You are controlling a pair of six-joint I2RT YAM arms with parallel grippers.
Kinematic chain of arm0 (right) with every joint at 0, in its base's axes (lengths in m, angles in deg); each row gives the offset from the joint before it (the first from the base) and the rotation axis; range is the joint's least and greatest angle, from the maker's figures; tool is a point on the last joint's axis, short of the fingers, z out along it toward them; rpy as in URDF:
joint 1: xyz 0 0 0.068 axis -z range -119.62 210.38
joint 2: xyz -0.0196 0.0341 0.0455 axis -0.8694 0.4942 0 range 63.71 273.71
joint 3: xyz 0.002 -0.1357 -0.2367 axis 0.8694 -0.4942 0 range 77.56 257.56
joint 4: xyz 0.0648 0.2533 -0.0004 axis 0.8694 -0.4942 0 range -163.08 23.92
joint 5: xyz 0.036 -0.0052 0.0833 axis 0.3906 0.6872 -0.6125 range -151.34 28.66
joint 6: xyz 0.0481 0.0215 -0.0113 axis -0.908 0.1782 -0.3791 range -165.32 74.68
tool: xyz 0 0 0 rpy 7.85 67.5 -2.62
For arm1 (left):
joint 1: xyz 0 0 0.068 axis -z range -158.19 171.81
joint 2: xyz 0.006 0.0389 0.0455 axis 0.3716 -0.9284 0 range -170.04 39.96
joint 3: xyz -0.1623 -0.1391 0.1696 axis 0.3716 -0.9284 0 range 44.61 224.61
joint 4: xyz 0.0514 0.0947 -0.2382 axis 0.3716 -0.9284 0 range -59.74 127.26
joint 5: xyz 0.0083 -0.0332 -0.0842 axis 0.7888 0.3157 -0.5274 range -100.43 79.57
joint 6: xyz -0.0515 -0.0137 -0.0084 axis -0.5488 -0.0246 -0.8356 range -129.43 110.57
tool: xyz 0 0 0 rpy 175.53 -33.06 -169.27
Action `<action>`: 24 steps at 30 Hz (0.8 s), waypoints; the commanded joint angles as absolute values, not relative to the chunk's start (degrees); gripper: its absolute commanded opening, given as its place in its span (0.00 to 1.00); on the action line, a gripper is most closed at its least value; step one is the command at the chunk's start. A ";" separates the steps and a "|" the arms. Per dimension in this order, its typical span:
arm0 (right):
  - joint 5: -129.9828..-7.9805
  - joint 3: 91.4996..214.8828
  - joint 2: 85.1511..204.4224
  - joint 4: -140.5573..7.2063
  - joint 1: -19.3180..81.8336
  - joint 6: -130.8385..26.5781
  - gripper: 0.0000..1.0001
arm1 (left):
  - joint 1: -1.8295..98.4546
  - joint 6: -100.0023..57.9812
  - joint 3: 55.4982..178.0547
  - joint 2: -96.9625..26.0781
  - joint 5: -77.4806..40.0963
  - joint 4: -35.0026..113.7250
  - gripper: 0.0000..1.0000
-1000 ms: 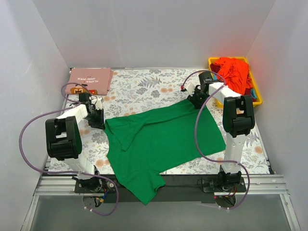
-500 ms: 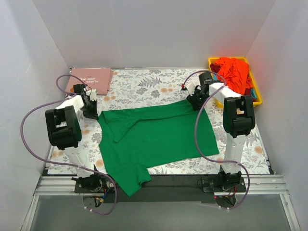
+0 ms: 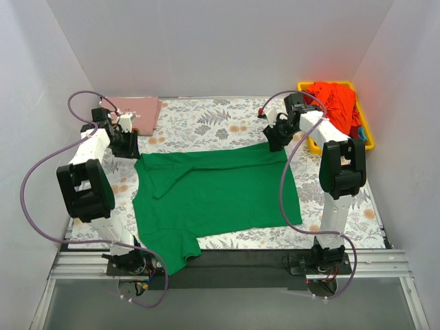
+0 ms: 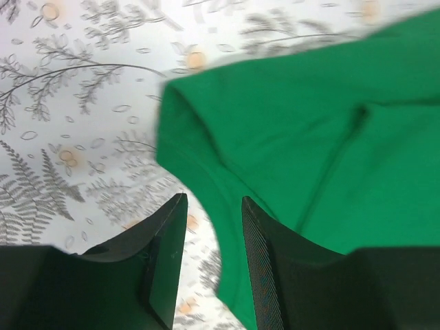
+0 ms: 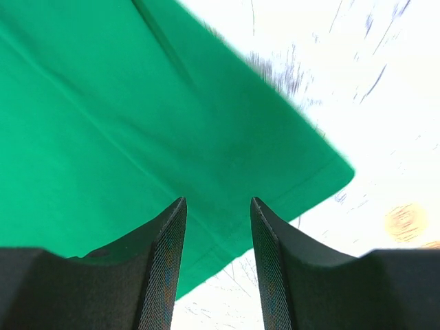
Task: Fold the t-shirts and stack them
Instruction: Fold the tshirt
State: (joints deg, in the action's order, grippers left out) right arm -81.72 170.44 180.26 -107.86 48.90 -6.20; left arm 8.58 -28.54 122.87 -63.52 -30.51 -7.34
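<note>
Looking down, we see the green t-shirt [image 3: 213, 192] spread flat across the floral surface [image 3: 206, 120], one sleeve reaching past the near edge. The left pincer [image 4: 212, 206] sits over the shirt's far-left corner, its fingers parted a little with nothing clamped between them. The right pincer [image 5: 218, 203] is over the far-right corner, likewise slightly parted and holding nothing. A folded pink t-shirt [image 3: 144, 110] lies at the surface's far-left corner, and red-orange t-shirts [image 3: 333, 100] are heaped in the yellow bin [image 3: 368, 134] at far right.
</note>
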 commanded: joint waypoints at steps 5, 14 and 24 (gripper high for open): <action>-92.53 183.19 178.65 -110.55 38.43 -14.00 0.49 | 9.50 -26.92 113.00 -51.45 -42.77 -18.29 0.36; -99.67 203.42 195.53 -106.08 24.89 -25.19 0.45 | 11.79 -29.56 101.65 -48.72 -44.18 -14.69 0.36; -98.34 202.27 201.60 -89.47 18.90 -35.99 0.51 | 12.94 -31.93 100.33 -49.77 -40.67 -13.28 0.35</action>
